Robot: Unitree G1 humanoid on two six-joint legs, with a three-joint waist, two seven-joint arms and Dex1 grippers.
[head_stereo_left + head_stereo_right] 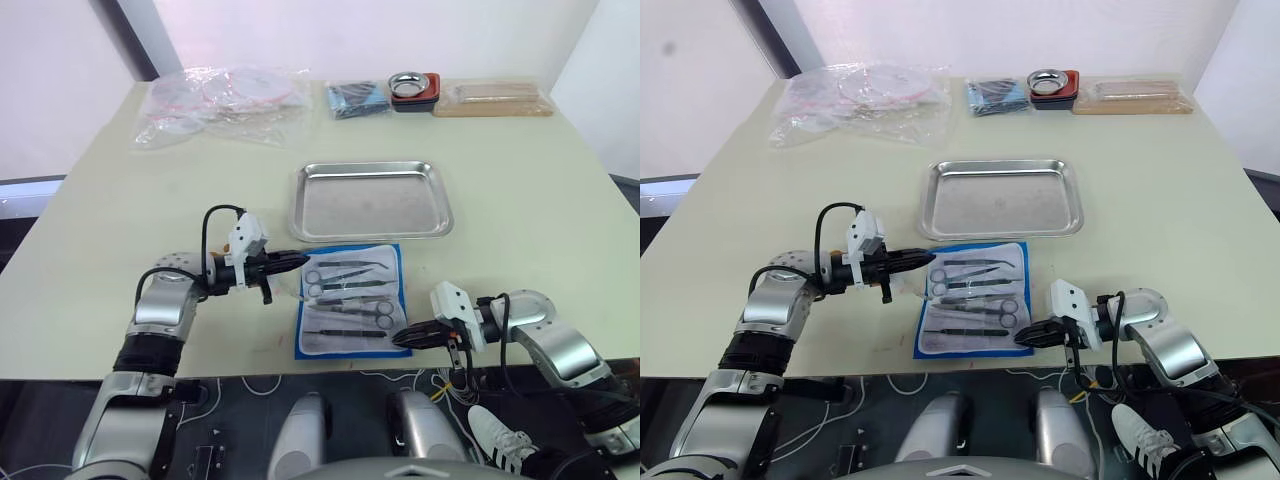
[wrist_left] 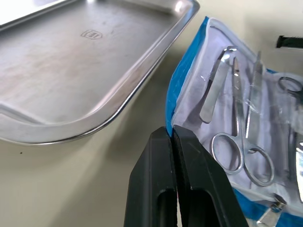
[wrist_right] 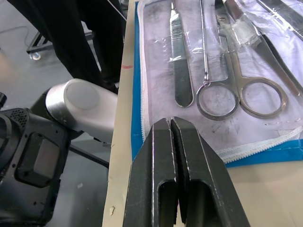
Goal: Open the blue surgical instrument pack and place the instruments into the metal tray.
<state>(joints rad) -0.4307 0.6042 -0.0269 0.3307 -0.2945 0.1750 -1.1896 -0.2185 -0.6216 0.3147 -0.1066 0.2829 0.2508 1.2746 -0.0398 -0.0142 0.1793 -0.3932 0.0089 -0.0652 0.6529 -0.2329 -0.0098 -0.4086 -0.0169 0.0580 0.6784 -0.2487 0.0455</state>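
Observation:
The blue surgical instrument pack [image 1: 330,345] lies unfolded flat near the table's front edge, its pale lining facing up. Several instruments [image 1: 348,296] rest side by side on the lining: ring-handled scissors [image 3: 260,94], tweezers [image 2: 210,97] and a straight handle [image 3: 182,71]. Just behind the pack sits the metal tray [image 1: 370,205], with nothing in it. My left gripper [image 1: 303,261] is shut, its tips at the pack's far left edge. At the pack's near right corner my right gripper [image 1: 400,338] is also shut, tips at the blue border.
Clear plastic bags [image 1: 225,100] lie at the back left. Along the back edge are a dark blue packet [image 1: 355,98], a small metal bowl in a red holder [image 1: 412,85] and a pale flat package [image 1: 495,98]. The table's front edge runs right beside the right gripper.

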